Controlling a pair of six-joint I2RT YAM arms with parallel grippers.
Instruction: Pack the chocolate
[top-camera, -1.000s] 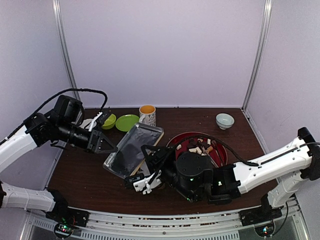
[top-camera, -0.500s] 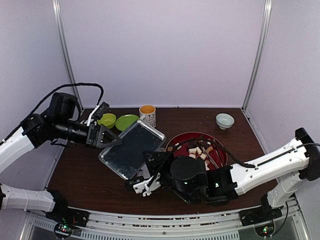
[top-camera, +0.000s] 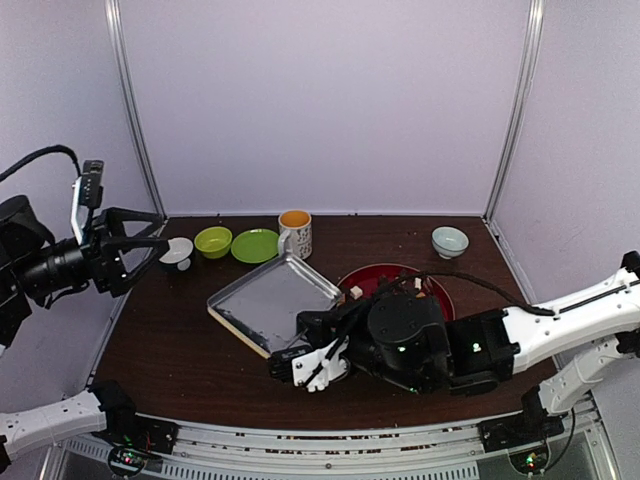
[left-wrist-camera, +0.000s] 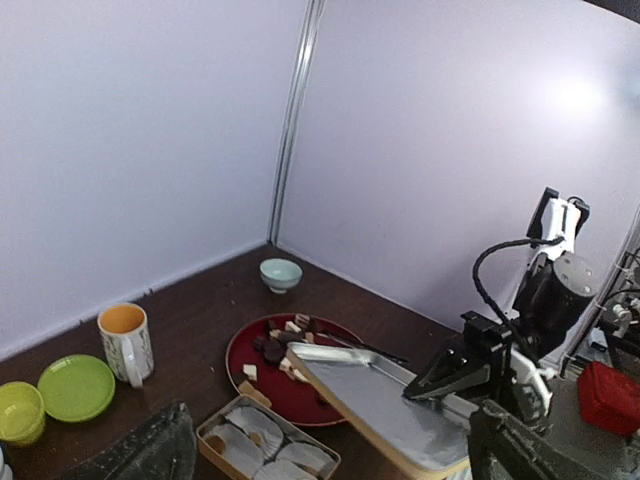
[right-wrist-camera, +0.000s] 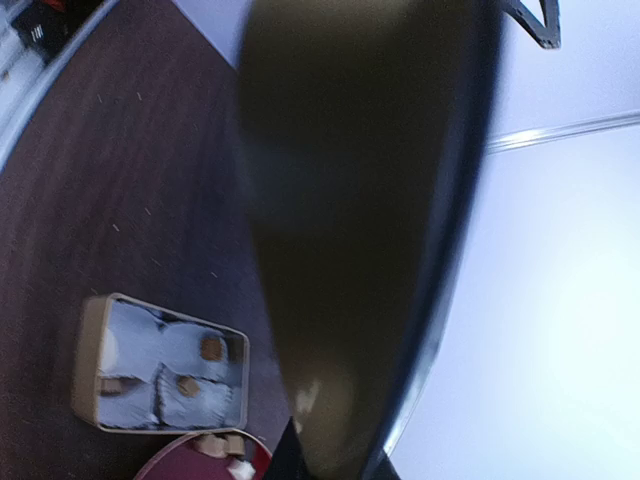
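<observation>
The chocolate (left-wrist-camera: 281, 346) lies as brown, tan and white pieces on a red plate (left-wrist-camera: 262, 385), which my right arm mostly covers in the top view. A few tan pieces (right-wrist-camera: 206, 348) sit in the paper liners of an open box (left-wrist-camera: 266, 451). My right gripper (left-wrist-camera: 447, 377) is shut on the near edge of the silver lid (top-camera: 275, 300). The lid hangs tilted over the box and plate, and its dark underside (right-wrist-camera: 350, 200) fills the right wrist view. My left gripper (top-camera: 148, 234) is open and empty, raised far to the left of the lid.
Thin dark tongs (left-wrist-camera: 372, 348) rest on the red plate. Along the back stand a mug (top-camera: 296, 232), a green plate (top-camera: 255, 245), a green bowl (top-camera: 213, 241), a small white bowl (top-camera: 178, 252) and a pale bowl (top-camera: 449, 241).
My left gripper has let go of the lid, opened wide and pulled back up to the left. The lid has dropped flatter and is now held only by my right gripper.
</observation>
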